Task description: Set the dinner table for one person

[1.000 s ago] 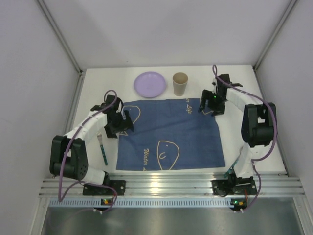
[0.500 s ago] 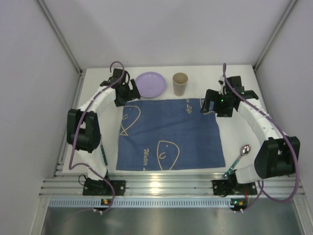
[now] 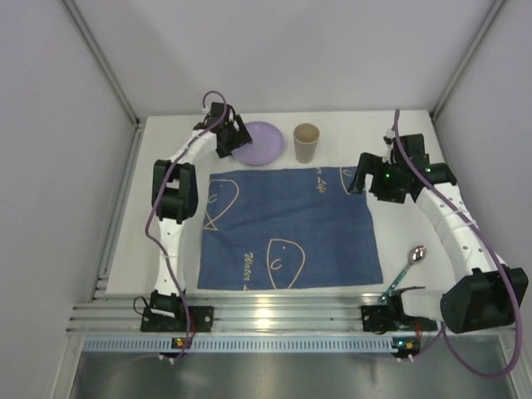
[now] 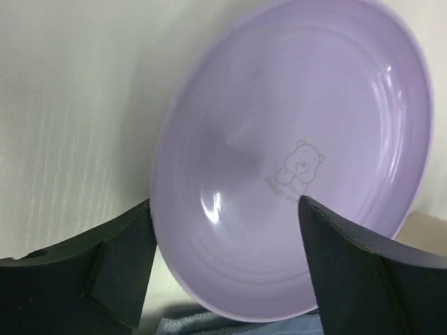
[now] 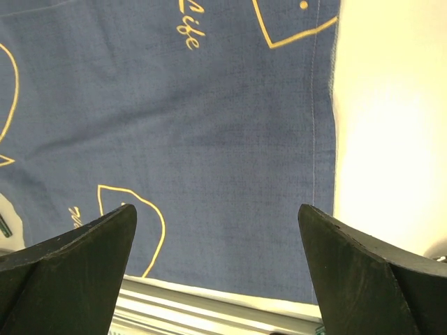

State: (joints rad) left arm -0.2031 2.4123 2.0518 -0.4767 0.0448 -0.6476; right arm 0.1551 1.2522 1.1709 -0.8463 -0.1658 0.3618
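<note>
Nearest the bases, a spoon (image 3: 412,263) lies on the dinner table (image 3: 345,133), just right of the blue placemat (image 3: 287,229) and close under the right arm's forearm. A careless sweep of that link could knock it out of place. The placemat lies flat in the middle of the white top with nothing on it, so the setting looks barely started. Right gripper (image 3: 359,176) hangs over the mat's far right corner, fingers (image 5: 70,258) spread wide and empty. If it drops it could snag the hem and bunch the cloth, and it also sits in the lane a plate would travel. Further out, left gripper (image 3: 226,141) is at full reach at the near-left rim of the purple plate (image 3: 259,143). Its fingers (image 4: 105,272) are parted, with the rim lying between them, and nothing is pinched yet. Cannot tell whether either pad touches the plate. Main worry is here: the plate looks smooth and shallow, with a thin rim, so a pinch on the edge may slip or tip it. A finger coming in too low would more likely shove it away than catch it. The paper cup (image 3: 307,143) stands just right of the plate at the far side of the table, so a shoved plate could topple it. Dragging the plate instead of lifting it would likely ruck the mat's far edge (image 4: 199,326).
</note>
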